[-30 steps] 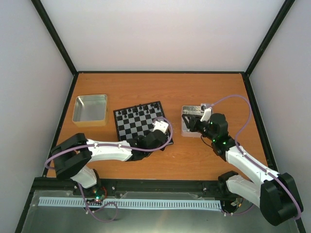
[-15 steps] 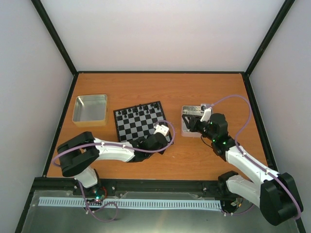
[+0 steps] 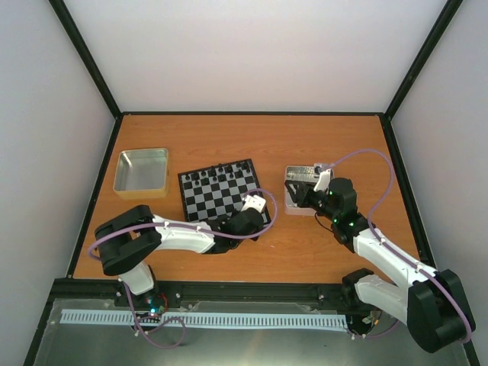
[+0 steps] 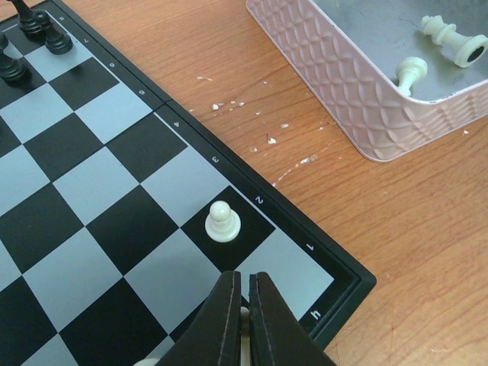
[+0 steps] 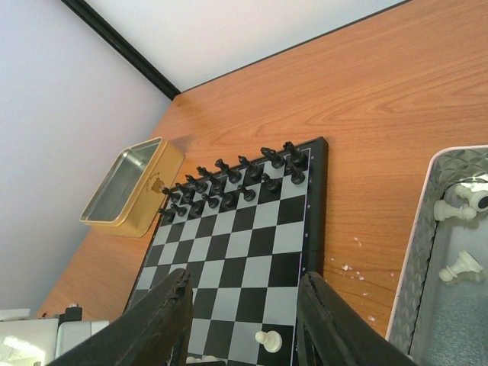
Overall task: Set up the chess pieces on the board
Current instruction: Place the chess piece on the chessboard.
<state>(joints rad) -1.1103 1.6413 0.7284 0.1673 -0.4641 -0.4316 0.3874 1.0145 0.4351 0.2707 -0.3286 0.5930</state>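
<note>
1. Enclosure with plain pale walls and black corner posts. The orange wood-grain desk [image 3: 252,137] has white flecks between board and tray.
2. The board [image 3: 217,194] lies mid-desk, with black pieces [image 5: 229,179] filling its far rows. One white pawn [image 4: 222,223] stands by the near right corner. Other white pieces [image 4: 446,36] lie toppled in the embossed tray [image 4: 335,91] just beside the board.
3. The left gripper [image 4: 243,278] is clenched, low, just in front of that pawn. A pale sliver shows between its jaws; I cannot tell if it is a piece.
4. Risk: forward drift would topple the pawn.
5. The right gripper [image 5: 244,278] is parted and empty, near the tray. Risk: the tiny lying pieces may squirt out of a pinch.
</note>
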